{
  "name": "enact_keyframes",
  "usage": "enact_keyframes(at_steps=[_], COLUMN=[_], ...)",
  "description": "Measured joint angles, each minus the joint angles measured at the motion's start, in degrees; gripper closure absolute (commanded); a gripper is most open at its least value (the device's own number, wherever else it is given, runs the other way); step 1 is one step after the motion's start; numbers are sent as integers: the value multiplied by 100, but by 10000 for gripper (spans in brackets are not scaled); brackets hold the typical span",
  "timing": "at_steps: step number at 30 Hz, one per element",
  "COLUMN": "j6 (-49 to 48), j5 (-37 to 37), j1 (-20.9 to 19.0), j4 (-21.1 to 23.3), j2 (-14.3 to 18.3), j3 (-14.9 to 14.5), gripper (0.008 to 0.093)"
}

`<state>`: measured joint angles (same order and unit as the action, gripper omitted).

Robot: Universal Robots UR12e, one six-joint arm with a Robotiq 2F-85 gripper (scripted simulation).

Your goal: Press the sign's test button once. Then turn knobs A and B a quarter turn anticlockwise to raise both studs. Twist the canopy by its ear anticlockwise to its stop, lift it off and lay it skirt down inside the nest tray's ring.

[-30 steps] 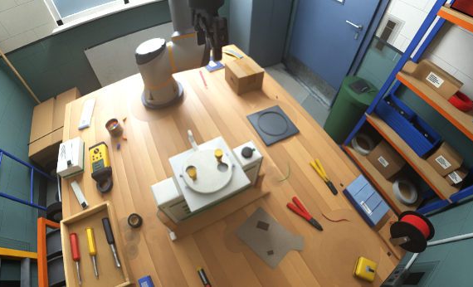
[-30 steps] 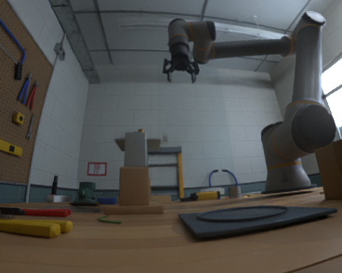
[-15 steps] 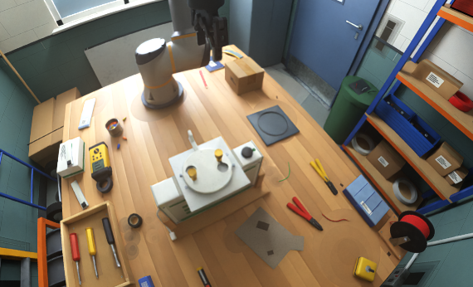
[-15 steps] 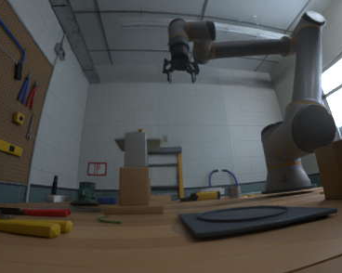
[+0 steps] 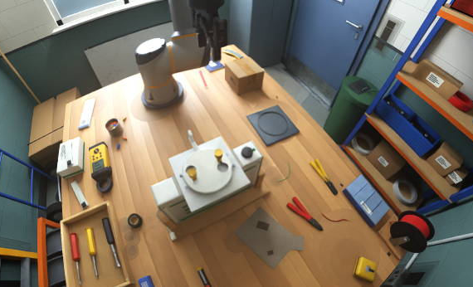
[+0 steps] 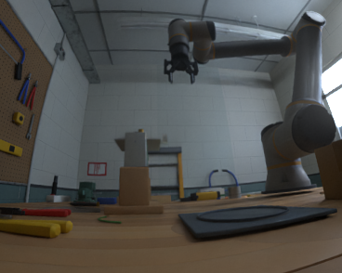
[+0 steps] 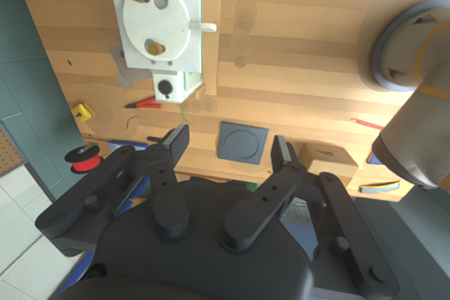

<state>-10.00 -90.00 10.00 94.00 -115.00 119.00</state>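
The dark nest tray (image 5: 272,124) (image 6: 257,217) (image 7: 243,142) with its raised ring lies flat on the bench far below my gripper (image 5: 208,31) (image 6: 180,73) (image 7: 229,145), which hangs high over the bench's far end, open and empty. The white sign box (image 5: 207,177) (image 7: 163,32) sits mid-bench on a wooden block. Its round white canopy (image 5: 207,170) (image 7: 156,20) lies on top, with the ear (image 5: 192,139) (image 7: 203,26) sticking out toward the arm's base. Two yellow knobs (image 5: 192,171) (image 5: 218,154) stand on the canopy. The black test button (image 5: 247,152) (image 7: 164,86) is on the sign's end nearest the tray.
A cardboard box (image 5: 243,74) (image 7: 326,159) stands at the bench's far edge near my gripper, and the arm's base (image 5: 160,79) is beside it. Red pliers (image 5: 304,212), yellow cutters (image 5: 323,170), a grey sheet (image 5: 268,236) and a screwdriver tray (image 5: 92,244) lie around the sign.
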Motion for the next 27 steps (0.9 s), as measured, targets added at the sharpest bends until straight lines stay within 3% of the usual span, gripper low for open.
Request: enact_keyframes(at_steps=[27], j6=[0], j5=[0], j1=[0], j4=[0], j2=[0], j3=[0], gripper=[740])
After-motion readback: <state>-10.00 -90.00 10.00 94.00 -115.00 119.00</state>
